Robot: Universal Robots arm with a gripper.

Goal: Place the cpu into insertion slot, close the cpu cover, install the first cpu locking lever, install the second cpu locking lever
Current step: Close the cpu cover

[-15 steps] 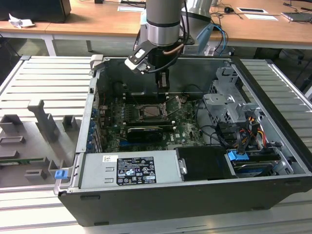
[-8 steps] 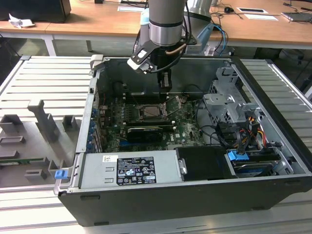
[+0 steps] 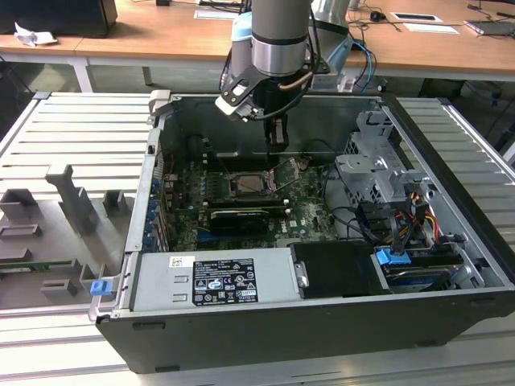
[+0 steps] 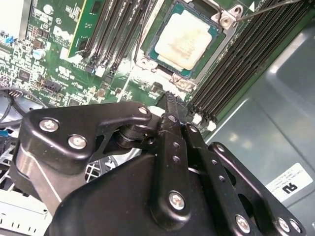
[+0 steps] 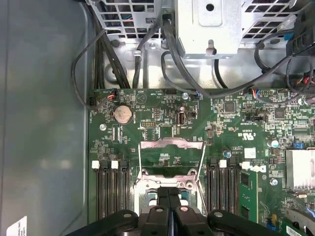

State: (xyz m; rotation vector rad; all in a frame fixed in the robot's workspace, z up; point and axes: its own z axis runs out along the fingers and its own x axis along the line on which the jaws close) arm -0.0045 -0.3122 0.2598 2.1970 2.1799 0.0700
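One black gripper [image 3: 278, 141] hangs over the motherboard [image 3: 310, 211] in the exterior view, just above the socket [image 3: 236, 186]. The cpu [image 3: 252, 184] lies flat in it. The cpu cover [image 3: 288, 172] stands tilted up at the socket's edge, toward the exterior view's right.

In the second wrist view the cpu [image 4: 183, 39] sits seated, dull metal top upward, square with no longer axis. The gripper [image 4: 170, 97] is pressed together, empty, near it.

In the first wrist view the fingers [image 5: 162, 199] meet over the socket, and the raised cover [image 5: 171, 143] shows board through its window.
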